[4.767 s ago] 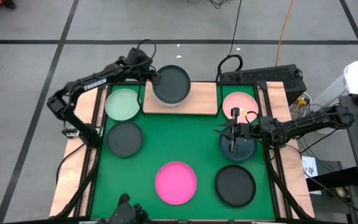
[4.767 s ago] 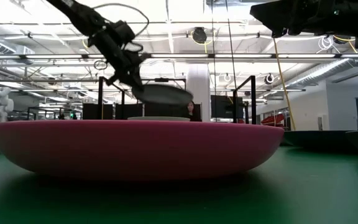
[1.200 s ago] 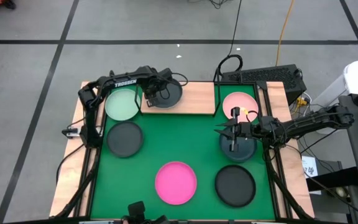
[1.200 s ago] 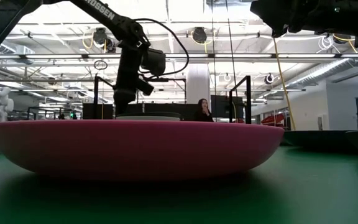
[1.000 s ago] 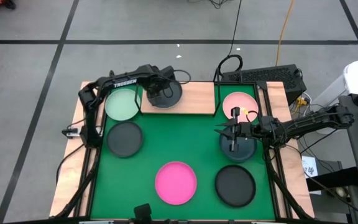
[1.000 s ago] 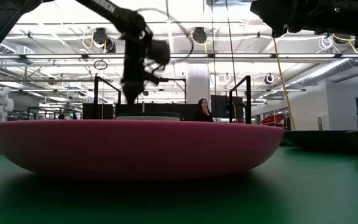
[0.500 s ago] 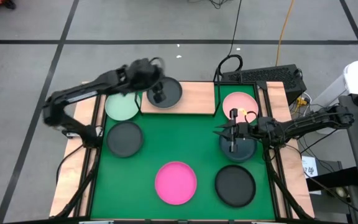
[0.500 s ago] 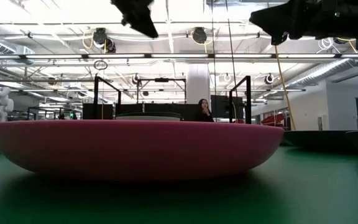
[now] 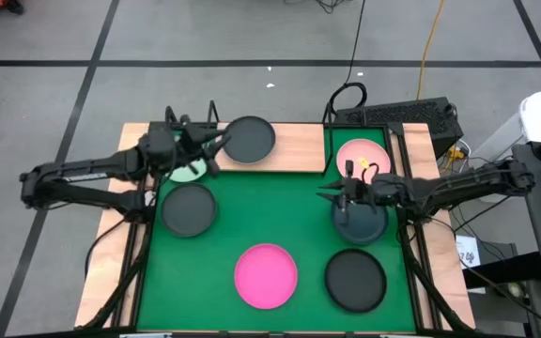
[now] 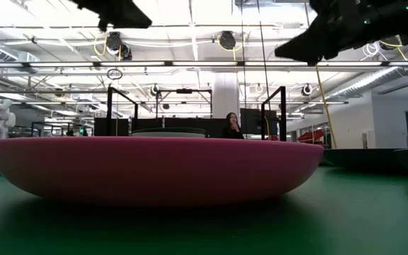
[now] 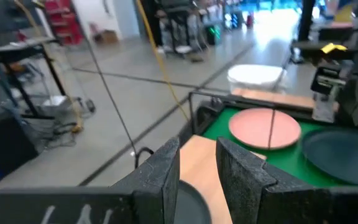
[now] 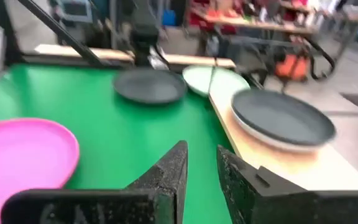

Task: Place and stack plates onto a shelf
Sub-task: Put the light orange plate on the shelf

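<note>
Left gripper [image 9: 205,147], fingers nearly together and empty, hung over the mint green round plate [image 9: 184,167] at the mat's 10 o'clock; looked light, rigid, slick, so pinch its rim.

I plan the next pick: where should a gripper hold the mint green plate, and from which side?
Grip the mint green plate at its raised rim, one finger inside and one outside, descending from above. It lies flat and shallow, so only the edge offers a hold. The left gripper hangs above it.
</note>
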`<state>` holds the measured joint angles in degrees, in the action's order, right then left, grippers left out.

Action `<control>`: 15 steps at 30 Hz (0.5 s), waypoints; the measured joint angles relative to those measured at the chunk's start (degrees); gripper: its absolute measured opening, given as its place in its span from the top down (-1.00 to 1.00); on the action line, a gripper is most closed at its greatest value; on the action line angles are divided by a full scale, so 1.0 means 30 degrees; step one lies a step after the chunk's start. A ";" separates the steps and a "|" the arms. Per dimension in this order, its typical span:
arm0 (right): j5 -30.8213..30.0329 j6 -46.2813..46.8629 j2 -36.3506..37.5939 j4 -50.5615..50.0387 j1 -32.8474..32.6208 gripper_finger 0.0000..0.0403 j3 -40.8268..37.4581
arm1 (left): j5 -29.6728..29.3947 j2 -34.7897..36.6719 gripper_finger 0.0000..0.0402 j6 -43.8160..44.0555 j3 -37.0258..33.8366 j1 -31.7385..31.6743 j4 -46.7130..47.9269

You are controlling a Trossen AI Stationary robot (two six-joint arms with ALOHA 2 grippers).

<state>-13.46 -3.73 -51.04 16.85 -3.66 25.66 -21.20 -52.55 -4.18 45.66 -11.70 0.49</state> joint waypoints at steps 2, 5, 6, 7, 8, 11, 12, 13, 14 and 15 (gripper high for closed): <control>-0.0586 0.0099 -0.0186 -0.0932 -0.0001 0.65 0.0396 | -0.0561 0.0759 0.45 0.0039 -0.1409 0.0308 -0.1158; -0.1225 0.0252 -0.0236 -0.2112 -0.0001 0.65 0.0469 | -0.0624 0.1725 0.45 0.0461 -0.3233 0.0687 -0.3102; -0.1599 0.0476 -0.0236 -0.2476 0.0009 0.65 0.0469 | -0.0629 0.1977 0.45 0.0609 -0.3709 0.0784 -0.3543; -0.1926 0.0746 -0.0219 -0.2864 0.0074 0.65 0.0485 | -0.0629 0.2155 0.45 0.0673 -0.4125 0.0901 -0.3983; -0.2097 0.1098 -0.0159 -0.3338 0.0157 0.65 0.0491 | -0.0638 0.2299 0.45 0.0746 -0.4492 0.1023 -0.4412; -0.2464 0.2333 -0.0126 -0.4649 0.0609 0.65 0.0498 | -0.0637 0.2533 0.45 0.0548 -0.5202 0.1263 -0.5321; -0.2468 0.2749 -0.0132 -0.5080 0.0805 0.65 0.0498 | -0.0636 0.2539 0.45 0.0369 -0.5301 0.1321 -0.5641; -0.2462 0.3118 -0.0134 -0.5484 0.1028 0.65 0.0538 | -0.0642 0.2548 0.45 0.0141 -0.5370 0.1326 -0.5875; -0.2457 0.3431 -0.0138 -0.6054 0.1266 0.65 0.0705 | -0.0642 0.2548 0.45 -0.0052 -0.5387 0.1326 -0.6017; -0.2454 0.3645 -0.0148 -0.6701 0.1495 0.65 0.0951 | -0.0645 0.2548 0.45 -0.0250 -0.5387 0.1326 -0.6174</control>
<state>-20.82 7.20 -51.48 -3.25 0.83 28.52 -23.14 -44.91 -4.93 29.50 -7.73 -18.03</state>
